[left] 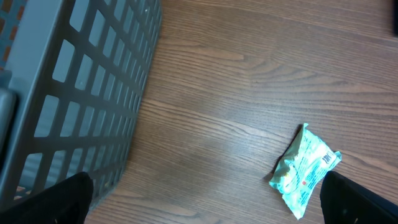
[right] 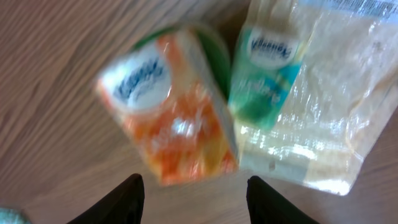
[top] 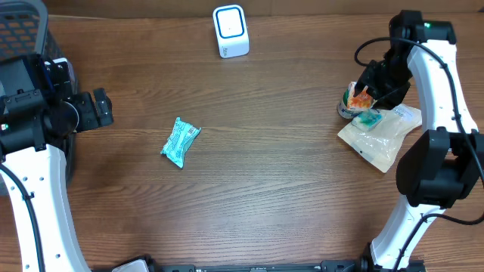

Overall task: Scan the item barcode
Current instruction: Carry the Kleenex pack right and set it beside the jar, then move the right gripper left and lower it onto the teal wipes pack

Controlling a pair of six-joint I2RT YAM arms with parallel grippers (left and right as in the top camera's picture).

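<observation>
Left jaws held wide open above table (top: 265, 189), near teal packet (top: 180, 141). Right jaws seen parted over blurred orange tissue pack (right: 174, 112), nothing gripped, beside clear bag (top: 382, 136). White scanner (top: 231, 30) placed at far edge.

Overhead straight down on table (top: 265, 189), wrist cameras close, left shares teal packet (left: 305, 168)

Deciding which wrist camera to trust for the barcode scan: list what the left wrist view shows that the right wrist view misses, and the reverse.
Left wrist only: a grey lattice basket, a crinkled teal packet lying flat, and the open left gripper. Right wrist only: a blurred orange Kleenex pack, a teal Kleenex pack beside it, a clear plastic bag, and the open right gripper. Both: the wooden table and nothing held.
</observation>
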